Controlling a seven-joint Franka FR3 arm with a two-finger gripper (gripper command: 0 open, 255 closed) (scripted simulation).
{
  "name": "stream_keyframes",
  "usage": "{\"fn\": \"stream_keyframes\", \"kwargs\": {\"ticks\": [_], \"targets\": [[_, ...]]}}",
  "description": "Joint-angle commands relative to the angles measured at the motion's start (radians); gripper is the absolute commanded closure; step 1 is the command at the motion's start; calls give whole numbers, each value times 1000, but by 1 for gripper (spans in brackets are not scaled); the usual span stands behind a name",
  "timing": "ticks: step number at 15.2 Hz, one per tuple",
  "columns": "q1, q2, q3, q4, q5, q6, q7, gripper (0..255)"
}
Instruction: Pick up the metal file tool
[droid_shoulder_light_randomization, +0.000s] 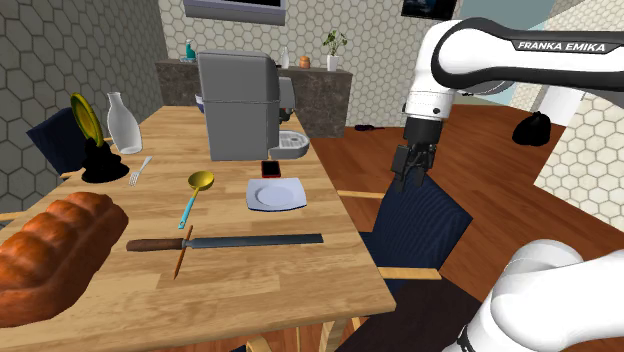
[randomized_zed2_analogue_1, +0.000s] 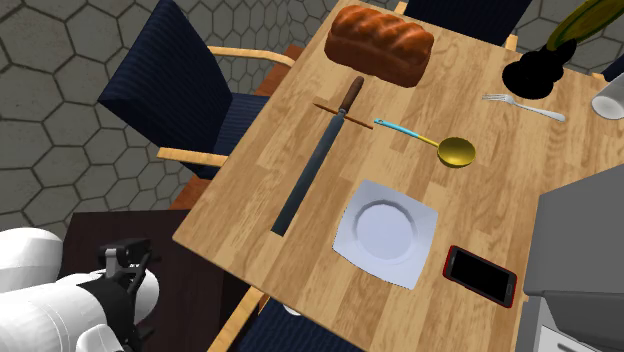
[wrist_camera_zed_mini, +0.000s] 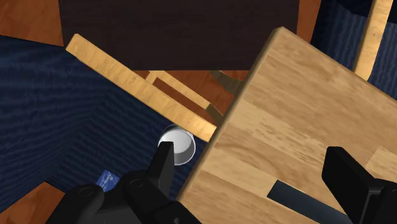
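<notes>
The black fingers (wrist_camera_zed_mini: 347, 168) stand apart, empty, over the blue chair (droid_shoulder_light_randomization: 425, 228) just off the worktop's (droid_shoulder_light_randomization: 350, 272) right edge in the shoulder view; the metal file (droid_shoulder_light_randomization: 250, 241) lies left of them on its near part, lengthwise left-right, blade tip nearest.

The gripper (droid_shoulder_light_randomization: 408, 180) points down, fingers (wrist_camera_zed_mini: 164, 167) apart, seemingly empty.

A light wooden table (droid_shoulder_light_randomization: 270, 265) stands on a reddish plank floor (droid_shoulder_light_randomization: 365, 165), with navy chairs (droid_shoulder_light_randomization: 425, 225) with pale wooden arms drawn up around it. Grey hexagon-tiled walls (droid_shoulder_light_randomization: 60, 50) enclose the evenly lit room, and a dark stone counter (droid_shoulder_light_randomization: 325, 90) runs along the far side.
</notes>
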Motion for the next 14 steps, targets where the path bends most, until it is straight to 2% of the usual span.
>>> {"fn": "stream_keyframes", "kwargs": {"ticks": [1,8,14], "targets": [[0,0,0,0,0,0,0,0],[89,227,34,62,18,189,-129,0],[154,422,72,154,29,314,-231,0]]}}
